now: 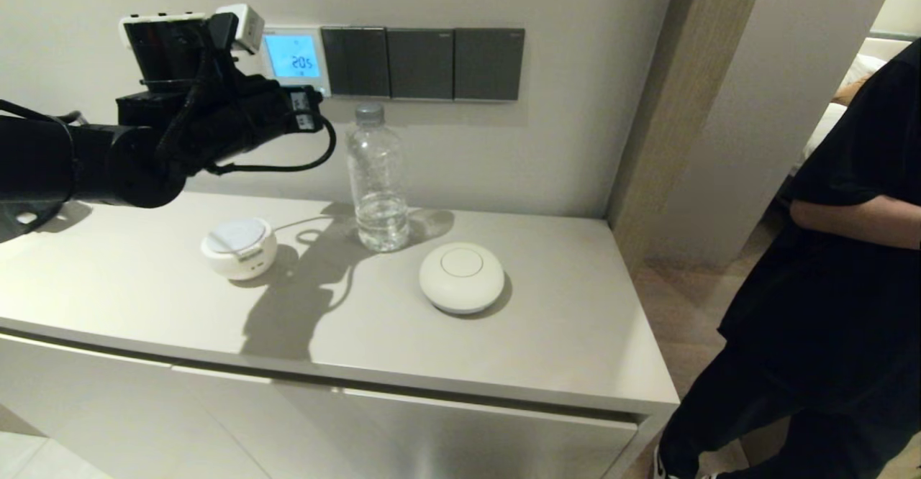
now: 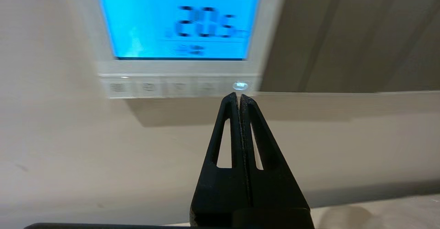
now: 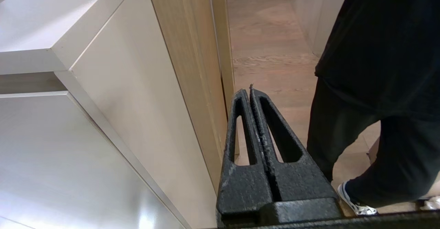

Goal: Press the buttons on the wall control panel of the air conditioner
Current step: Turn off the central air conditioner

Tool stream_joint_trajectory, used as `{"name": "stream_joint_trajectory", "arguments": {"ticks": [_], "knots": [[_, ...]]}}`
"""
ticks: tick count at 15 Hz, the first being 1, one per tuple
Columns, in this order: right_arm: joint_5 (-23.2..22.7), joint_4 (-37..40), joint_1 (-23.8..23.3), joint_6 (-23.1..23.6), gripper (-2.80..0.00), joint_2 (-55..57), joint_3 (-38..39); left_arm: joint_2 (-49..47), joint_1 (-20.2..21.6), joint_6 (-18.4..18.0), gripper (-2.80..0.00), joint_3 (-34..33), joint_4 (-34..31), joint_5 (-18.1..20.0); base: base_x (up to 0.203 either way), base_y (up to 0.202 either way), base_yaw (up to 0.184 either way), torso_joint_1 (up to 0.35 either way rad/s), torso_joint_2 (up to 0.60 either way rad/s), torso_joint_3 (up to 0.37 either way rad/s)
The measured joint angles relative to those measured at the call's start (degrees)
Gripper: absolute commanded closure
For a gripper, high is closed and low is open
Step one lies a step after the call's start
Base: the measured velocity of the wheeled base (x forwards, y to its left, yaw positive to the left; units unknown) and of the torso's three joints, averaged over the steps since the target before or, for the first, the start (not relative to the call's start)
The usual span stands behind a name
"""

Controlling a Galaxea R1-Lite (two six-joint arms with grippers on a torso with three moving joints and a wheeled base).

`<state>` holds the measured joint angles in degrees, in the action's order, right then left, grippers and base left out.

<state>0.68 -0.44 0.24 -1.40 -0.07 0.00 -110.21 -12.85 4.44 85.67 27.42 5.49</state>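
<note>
With its fingers pressed flat together and nothing between them, left gripper (image 2: 239,95) raised to the wall, tips just below the far-right key of the buttons (image 2: 178,87), the one with a small lit spot. Whether the tips actually touch that key or stop just short: cannot tell from the blurred wrist view. Buttons in a single row along the bottom edge of the air conditioner's wall control panel (image 1: 295,58), under a screen lit blue with dark digits. Panel mounted on the wall above the cabinet top (image 1: 575,335), immediately left of three dark grey switch plates (image 1: 422,63), its left part partly hidden in the head view by the left arm's wrist.

Right gripper (image 3: 250,90) also closed on nothing, parked low beside the cabinet's end, pointing toward the wooden floor (image 3: 268,50) and a person in black clothing (image 1: 849,263).

On the cabinet top: a clear water bottle (image 1: 376,177) upright below the switch plates, a small round white device (image 1: 239,247) to its left, a flat white dome (image 1: 461,277) to its right, all apart from one another.
</note>
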Motion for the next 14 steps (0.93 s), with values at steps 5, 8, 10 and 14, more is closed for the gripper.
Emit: {"name": "stream_joint_trajectory", "arguments": {"ticks": [5, 8, 10, 14], "knots": [[0.0, 0.0, 0.0, 0.0, 0.00, 0.0, 0.0, -1.6, 0.8, 0.2, 0.00, 1.1, 0.0, 0.1, 0.000, 0.000, 0.000, 0.000, 0.00, 0.000], [0.0, 0.0, 0.0, 0.0, 0.00, 0.0, 0.0, -2.1, 0.6, 0.4, 0.00, 1.3, 0.1, 0.1, 0.000, 0.000, 0.000, 0.000, 0.00, 0.000], [0.0, 0.0, 0.0, 0.0, 0.00, 0.0, 0.0, -2.2, 0.5, 0.4, 0.00, 1.3, 0.1, 0.1, 0.000, 0.000, 0.000, 0.000, 0.00, 0.000], [0.0, 0.0, 0.0, 0.0, 0.00, 0.0, 0.0, -1.8, 0.5, 0.9, 0.00, 1.2, 0.0, 0.1, 0.000, 0.000, 0.000, 0.000, 0.00, 0.000]]}}
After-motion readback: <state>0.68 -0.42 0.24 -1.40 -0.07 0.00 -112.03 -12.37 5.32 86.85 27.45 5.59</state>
